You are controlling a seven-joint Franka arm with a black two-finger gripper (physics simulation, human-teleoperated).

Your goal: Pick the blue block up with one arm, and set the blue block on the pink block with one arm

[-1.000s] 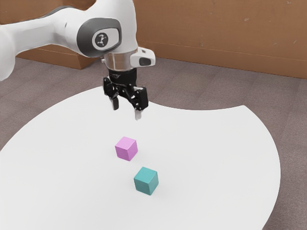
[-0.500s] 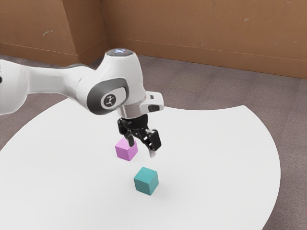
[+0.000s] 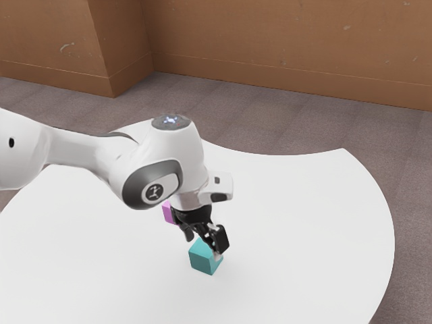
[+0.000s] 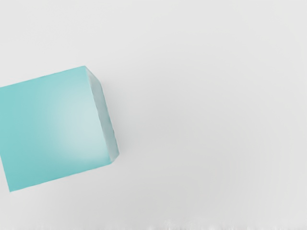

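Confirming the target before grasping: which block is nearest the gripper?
The blue block, directly beneath the gripper; the pink block sits farther back, mostly hidden behind the arm.

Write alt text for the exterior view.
A white robot arm reaches down over a round white table, its black gripper right above a blue block. A pink block peeks out from behind the arm.

Table [image 3: 324, 223]: bears both cubes.
Cube to be lifted [image 3: 202, 262]: on the table, directly below the gripper [image 3: 206, 244], close under its fingertips; the wrist view has it [image 4: 53, 129] just beneath the hand.
Base cube [image 3: 167, 212]: on the table, behind the hand toward the exterior view's left, largely hidden by the wrist.
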